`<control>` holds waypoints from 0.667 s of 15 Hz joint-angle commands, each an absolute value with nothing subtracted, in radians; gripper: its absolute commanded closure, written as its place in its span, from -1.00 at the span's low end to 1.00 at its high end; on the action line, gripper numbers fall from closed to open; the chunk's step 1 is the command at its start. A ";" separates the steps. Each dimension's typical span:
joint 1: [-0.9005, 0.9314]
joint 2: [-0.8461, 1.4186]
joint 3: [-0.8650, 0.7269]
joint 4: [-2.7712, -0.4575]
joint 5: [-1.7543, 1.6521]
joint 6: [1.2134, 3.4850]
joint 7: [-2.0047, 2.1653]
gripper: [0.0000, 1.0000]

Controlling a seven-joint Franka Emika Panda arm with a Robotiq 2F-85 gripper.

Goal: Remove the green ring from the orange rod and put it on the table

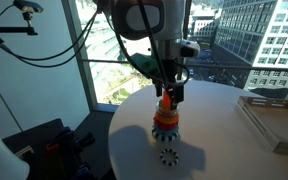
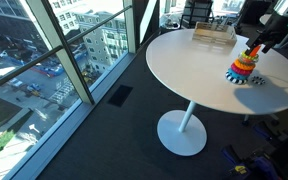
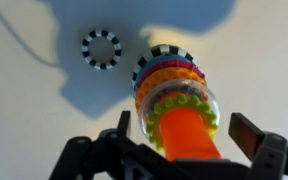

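The orange rod (image 3: 189, 135) stands upright on the white round table (image 1: 224, 140), with stacked coloured rings (image 3: 164, 80) round its base. The green ring (image 3: 184, 102) sits round the rod at the top of the stack. In the wrist view my gripper (image 3: 187, 135) is open, with one finger on each side of the rod's top and not touching it. In both exterior views the gripper (image 1: 170, 96) hangs right above the stack (image 1: 165, 122).
A black-and-white chequered ring (image 3: 101, 48) lies flat on the table beside the stack, also seen in an exterior view (image 1: 168, 156). A flat grey tray-like box (image 1: 274, 120) sits near the table edge. Large windows stand behind.
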State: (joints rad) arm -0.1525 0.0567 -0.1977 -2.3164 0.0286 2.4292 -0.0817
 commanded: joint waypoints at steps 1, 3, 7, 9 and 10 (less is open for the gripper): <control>-0.160 0.057 -0.184 -2.331 0.034 2.460 -0.081 -1.00; -0.160 0.058 -0.181 -2.338 0.032 2.469 -0.079 -1.00; -0.161 0.057 -0.180 -2.346 0.034 2.479 -0.082 -1.00; -0.163 0.057 -0.181 -2.347 0.035 2.480 -0.084 -0.85; -0.163 0.056 -0.181 -2.348 0.037 2.480 -0.086 -0.67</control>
State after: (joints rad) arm -0.1526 0.0623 -0.1874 -2.3370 0.0286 2.4581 -0.0817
